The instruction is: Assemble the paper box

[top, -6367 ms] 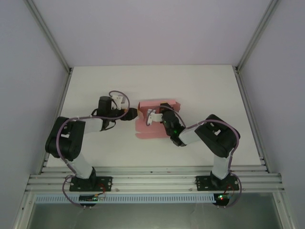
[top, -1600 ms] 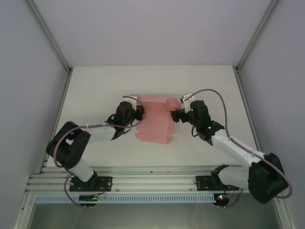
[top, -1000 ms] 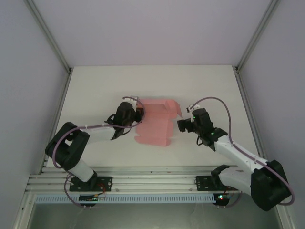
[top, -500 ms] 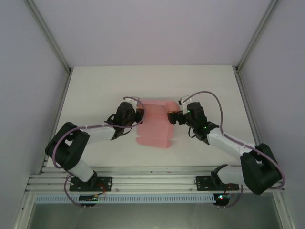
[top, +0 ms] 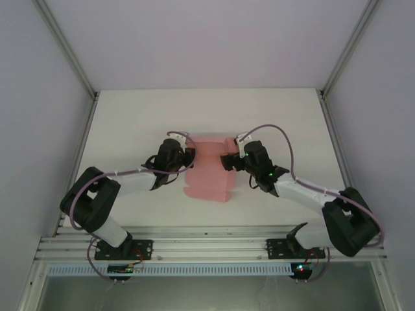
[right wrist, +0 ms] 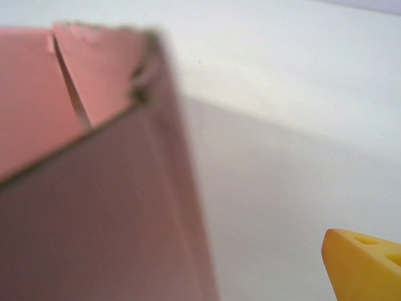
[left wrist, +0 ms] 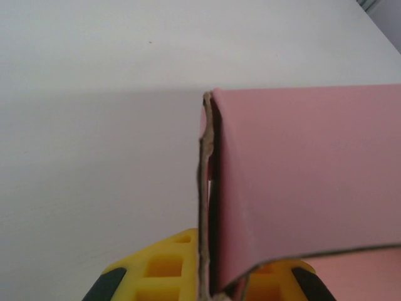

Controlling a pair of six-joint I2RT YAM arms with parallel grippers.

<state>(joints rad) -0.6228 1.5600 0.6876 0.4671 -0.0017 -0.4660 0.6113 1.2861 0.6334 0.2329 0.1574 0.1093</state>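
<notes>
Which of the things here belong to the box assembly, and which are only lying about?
For the job: box; left gripper, shut on its left edge; right gripper, open at its right side.
Not for the job: table; rail at the near edge.

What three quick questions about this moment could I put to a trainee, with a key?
1. True or false: seen from above, the paper box lies between the left fingers and the right fingers.
2. In the wrist views, the fingers' colour is: A yellow, B blue, C green.
3. Which arm's fingers are shut on a folded-up edge of the box?
Key: 1 true; 2 A; 3 the left.
</notes>
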